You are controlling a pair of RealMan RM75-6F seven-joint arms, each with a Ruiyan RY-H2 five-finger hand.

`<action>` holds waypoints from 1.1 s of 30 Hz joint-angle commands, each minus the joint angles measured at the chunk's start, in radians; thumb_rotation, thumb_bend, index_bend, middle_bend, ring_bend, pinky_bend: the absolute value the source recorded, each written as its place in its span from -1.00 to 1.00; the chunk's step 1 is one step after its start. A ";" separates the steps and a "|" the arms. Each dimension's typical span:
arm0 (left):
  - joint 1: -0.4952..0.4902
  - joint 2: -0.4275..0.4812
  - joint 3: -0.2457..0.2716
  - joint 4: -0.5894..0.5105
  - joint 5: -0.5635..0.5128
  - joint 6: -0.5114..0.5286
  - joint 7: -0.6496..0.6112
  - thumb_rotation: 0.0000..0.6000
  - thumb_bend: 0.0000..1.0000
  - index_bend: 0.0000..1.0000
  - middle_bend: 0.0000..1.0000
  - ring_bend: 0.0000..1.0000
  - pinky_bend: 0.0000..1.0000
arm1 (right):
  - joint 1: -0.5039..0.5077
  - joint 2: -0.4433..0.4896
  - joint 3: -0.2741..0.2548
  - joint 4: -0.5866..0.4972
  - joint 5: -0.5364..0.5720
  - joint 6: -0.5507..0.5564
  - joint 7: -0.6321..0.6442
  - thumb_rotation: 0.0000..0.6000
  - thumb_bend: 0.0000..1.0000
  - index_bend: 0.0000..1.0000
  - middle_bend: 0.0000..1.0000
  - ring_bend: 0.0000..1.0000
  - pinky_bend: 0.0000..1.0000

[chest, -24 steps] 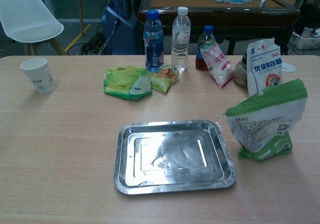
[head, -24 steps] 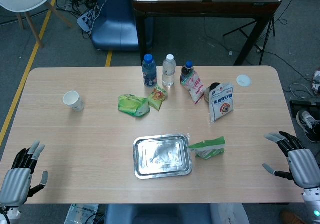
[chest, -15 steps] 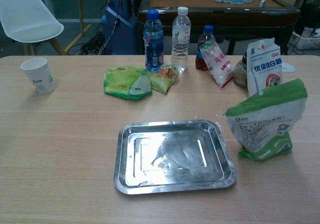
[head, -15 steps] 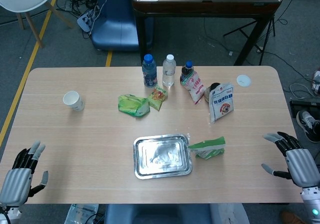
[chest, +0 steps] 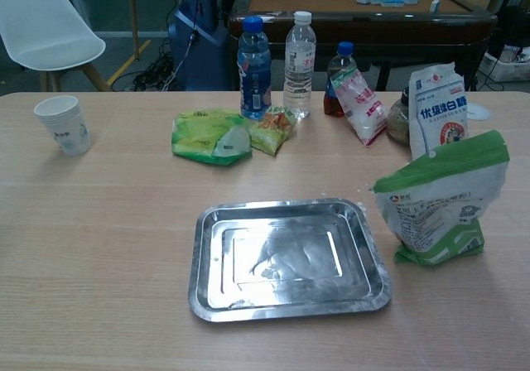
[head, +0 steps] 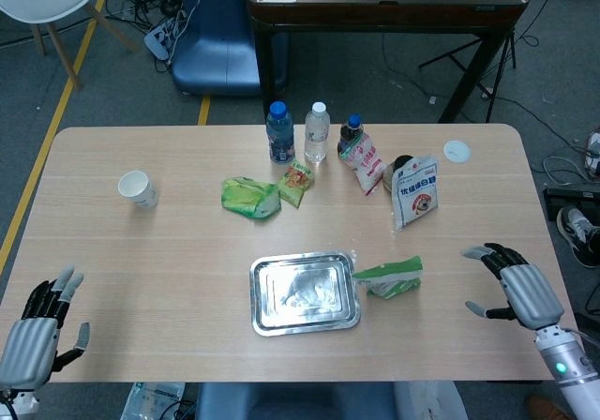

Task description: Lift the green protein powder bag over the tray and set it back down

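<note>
Standing on a pale wooden table (head: 141,251), behind it grey floor (head: 122,73).

Left robot hand (head: 33,337): wrist cut by the head view's bottom edge at 7 o'clock. Right robot hand (head: 514,287): forearm cut at the 5 o'clock corner. Neither shows in the chest view. Dark jar (chest: 400,118), at 2 o'clock there, largely hidden behind the white blue-lettered bag (chest: 438,108). Print on the green protein powder bag (chest: 441,198) too small to read.
</note>
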 commanded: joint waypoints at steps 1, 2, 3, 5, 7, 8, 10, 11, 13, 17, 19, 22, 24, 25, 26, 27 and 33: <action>0.001 0.003 0.001 -0.002 0.002 0.001 0.000 1.00 -0.08 -0.97 -1.00 -0.89 -0.96 | 0.043 -0.055 0.001 0.055 0.006 -0.055 0.034 1.00 -0.81 -0.53 -0.52 -0.72 -0.65; 0.001 0.004 0.002 -0.003 0.003 0.001 0.001 1.00 -0.08 -0.97 -1.00 -0.89 -0.96 | 0.052 -0.070 0.000 0.071 0.004 -0.066 0.045 1.00 -0.82 -0.53 -0.52 -0.72 -0.65; 0.001 0.004 0.002 -0.004 0.004 0.002 0.001 1.00 -0.08 -0.97 -1.00 -0.89 -0.96 | 0.061 -0.086 0.000 0.089 0.002 -0.077 0.056 1.00 -0.85 -0.53 -0.52 -0.72 -0.66; 0.002 0.006 0.003 -0.005 0.006 0.003 0.000 1.00 -0.08 -0.97 -1.00 -0.89 -0.96 | 0.081 -0.120 -0.004 0.130 -0.004 -0.101 0.083 1.00 -0.89 -0.53 -0.52 -0.72 -0.66; 0.003 0.007 0.003 -0.006 0.006 0.005 -0.002 1.00 -0.08 -0.97 -1.00 -0.89 -0.96 | 0.095 -0.151 -0.009 0.166 -0.012 -0.113 0.107 1.00 -0.94 -0.53 -0.52 -0.72 -0.66; 0.004 0.008 0.003 -0.006 0.006 0.005 -0.001 1.00 -0.08 -0.97 -1.00 -0.89 -0.96 | 0.101 -0.165 -0.012 0.183 -0.019 -0.116 0.118 1.00 -0.95 -0.53 -0.52 -0.72 -0.66; 0.005 0.008 0.004 -0.008 0.007 0.006 0.000 1.00 -0.08 -0.97 -1.00 -0.89 -0.96 | 0.112 -0.200 -0.016 0.226 -0.032 -0.116 0.143 1.00 -0.97 -0.53 -0.50 -0.72 -0.66; 0.005 0.008 0.004 -0.008 0.007 0.005 0.001 1.00 -0.08 -0.97 -1.00 -0.89 -0.96 | 0.118 -0.220 -0.019 0.251 -0.037 -0.117 0.155 1.00 -0.97 -0.53 -0.49 -0.72 -0.66; 0.004 0.007 0.004 -0.009 0.007 0.004 0.002 1.00 -0.08 -0.97 -1.00 -0.89 -0.96 | 0.125 -0.250 -0.022 0.289 -0.044 -0.113 0.178 1.00 -0.97 -0.53 -0.46 -0.72 -0.65; 0.001 0.005 0.003 -0.012 0.008 -0.002 0.007 1.00 -0.08 -0.97 -1.00 -0.89 -0.96 | 0.143 -0.315 -0.032 0.382 -0.058 -0.111 0.234 1.00 -0.97 -0.48 -0.43 -0.72 -0.65; -0.001 0.004 0.003 -0.013 0.008 -0.004 0.010 1.00 -0.08 -0.97 -1.00 -0.89 -0.96 | 0.150 -0.340 -0.036 0.417 -0.063 -0.110 0.258 1.00 -0.97 -0.47 -0.43 -0.72 -0.65; -0.002 0.004 0.002 -0.015 0.008 -0.006 0.014 1.00 -0.08 -0.97 -1.00 -0.89 -0.96 | 0.160 -0.384 -0.042 0.473 -0.071 -0.105 0.294 1.00 -0.97 -0.45 -0.43 -0.72 -0.65; -0.002 0.003 0.001 -0.016 0.007 -0.006 0.015 1.00 -0.08 -0.97 -1.00 -0.89 -0.96 | 0.166 -0.414 -0.047 0.511 -0.076 -0.098 0.321 1.00 -0.97 -0.44 -0.42 -0.72 -0.65; -0.002 0.003 0.001 -0.016 0.006 -0.007 0.015 1.00 -0.08 -0.97 -1.00 -0.89 -0.96 | 0.167 -0.427 -0.050 0.528 -0.078 -0.096 0.333 1.00 -0.97 -0.43 -0.42 -0.72 -0.65; -0.003 0.003 0.002 -0.016 0.006 -0.008 0.015 1.00 -0.08 -0.97 -1.00 -0.89 -0.96 | 0.170 -0.443 -0.054 0.550 -0.081 -0.093 0.347 1.00 -0.97 -0.42 -0.41 -0.72 -0.65; -0.003 0.003 0.002 -0.016 0.006 -0.008 0.015 1.00 -0.08 -0.97 -1.00 -0.89 -0.96 | 0.172 -0.455 -0.058 0.566 -0.084 -0.091 0.357 1.00 -0.97 -0.41 -0.40 -0.72 -0.66; -0.005 0.005 0.005 -0.012 0.002 -0.018 0.006 1.00 -0.08 -0.97 -1.00 -0.89 -0.96 | 0.176 -0.518 -0.073 0.660 -0.093 -0.067 0.413 1.00 -0.89 -0.37 -0.35 -0.70 -0.66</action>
